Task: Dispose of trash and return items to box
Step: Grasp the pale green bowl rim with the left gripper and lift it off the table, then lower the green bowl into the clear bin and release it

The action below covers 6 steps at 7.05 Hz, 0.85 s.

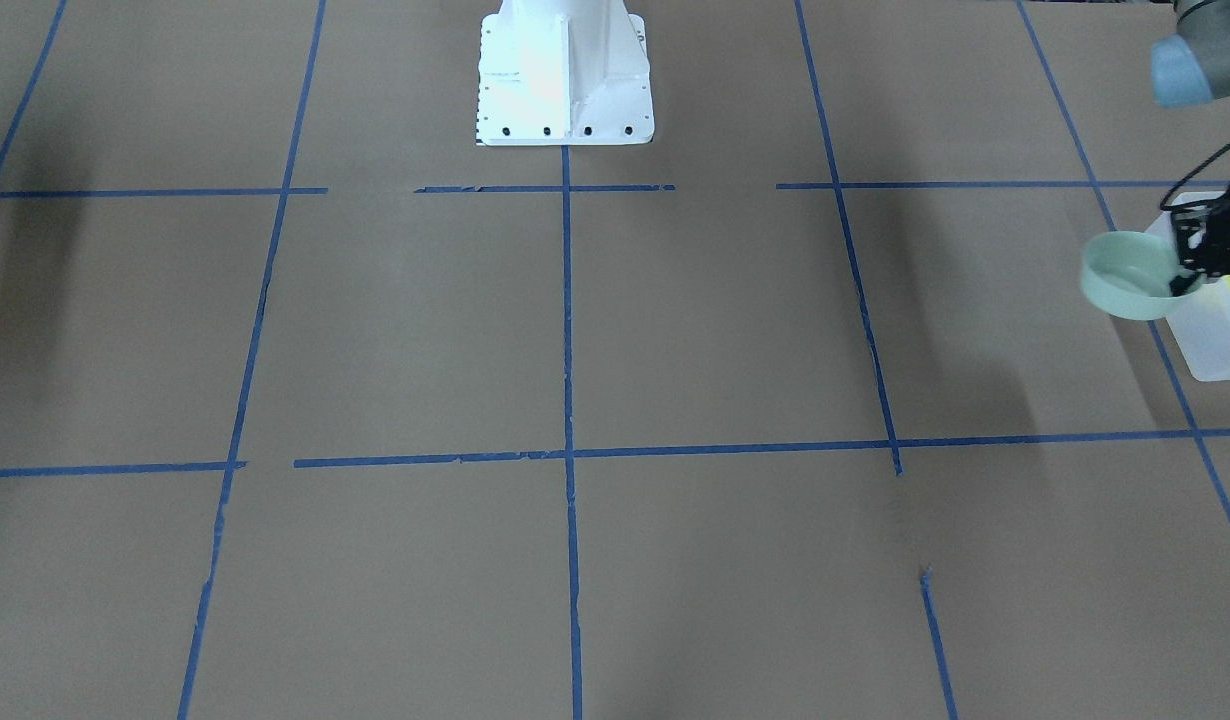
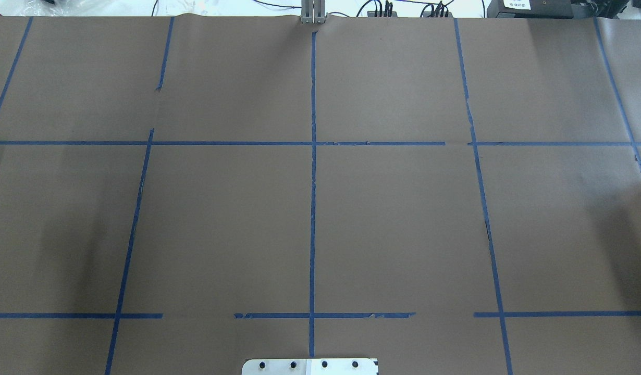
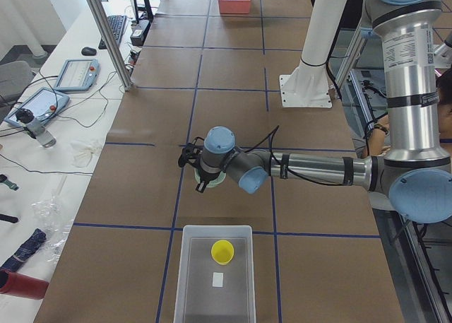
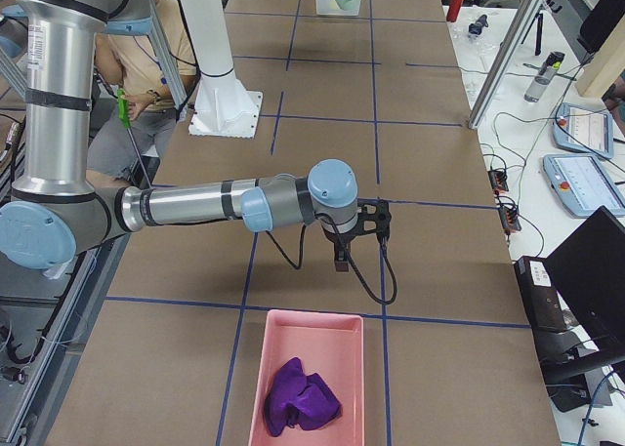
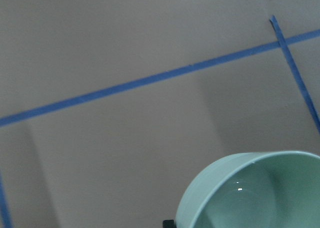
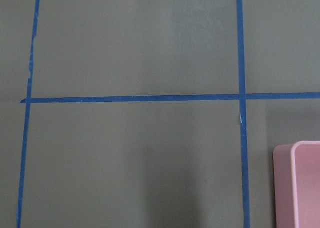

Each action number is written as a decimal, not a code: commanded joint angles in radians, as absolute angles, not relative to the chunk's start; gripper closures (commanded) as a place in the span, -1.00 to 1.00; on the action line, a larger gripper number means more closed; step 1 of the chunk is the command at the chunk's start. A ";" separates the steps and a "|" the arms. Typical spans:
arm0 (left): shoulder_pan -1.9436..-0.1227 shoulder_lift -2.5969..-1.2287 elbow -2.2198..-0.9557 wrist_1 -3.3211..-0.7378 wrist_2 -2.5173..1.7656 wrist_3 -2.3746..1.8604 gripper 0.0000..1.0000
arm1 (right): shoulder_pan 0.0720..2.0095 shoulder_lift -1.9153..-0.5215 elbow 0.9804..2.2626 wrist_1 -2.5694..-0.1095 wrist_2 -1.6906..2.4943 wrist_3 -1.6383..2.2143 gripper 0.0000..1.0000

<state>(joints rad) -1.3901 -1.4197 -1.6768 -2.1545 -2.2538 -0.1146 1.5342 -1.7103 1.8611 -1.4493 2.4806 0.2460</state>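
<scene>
My left gripper [image 1: 1187, 278] is shut on the rim of the pale mint-green bowl [image 1: 1133, 276] and holds it tilted above the table, beside the translucent white box [image 1: 1220, 335]. In the exterior left view the bowl [image 3: 216, 179] hangs just past the box's [image 3: 191, 280] far end. The yellow cup [image 3: 222, 251] stands inside the box. The left wrist view shows the bowl [image 5: 250, 193] close up over brown paper. My right gripper [image 4: 363, 227] hovers above the table near the pink bin; it is wide open.
A pink bin [image 4: 278, 344] with a crumpled purple thing [image 4: 303, 397] sits at the table's right end; its corner shows in the right wrist view [image 6: 300, 183]. A small white piece [image 3: 217, 279] lies in the box. The white robot base [image 1: 565, 75] stands mid-table.
</scene>
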 commanded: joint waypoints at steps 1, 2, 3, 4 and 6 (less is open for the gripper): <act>-1.625 -1.494 -1.475 -2.053 -2.252 0.264 1.00 | 1.505 -1.710 1.865 -1.448 2.480 0.270 -1.00; -1.679 -1.512 -1.372 -2.052 -2.252 0.367 1.00 | 1.502 -1.710 1.865 -1.448 2.480 0.270 -1.00; -1.716 -1.543 -1.245 -2.052 -2.252 0.438 1.00 | 1.493 -1.710 1.864 -1.448 2.479 0.270 -1.00; -1.723 -1.561 -1.171 -2.052 -2.252 0.458 1.00 | 1.485 -1.710 1.861 -1.448 2.479 0.270 -1.00; -1.724 -1.583 -1.056 -2.052 -2.305 0.456 1.00 | 1.482 -1.710 1.859 -1.450 2.479 0.268 -1.00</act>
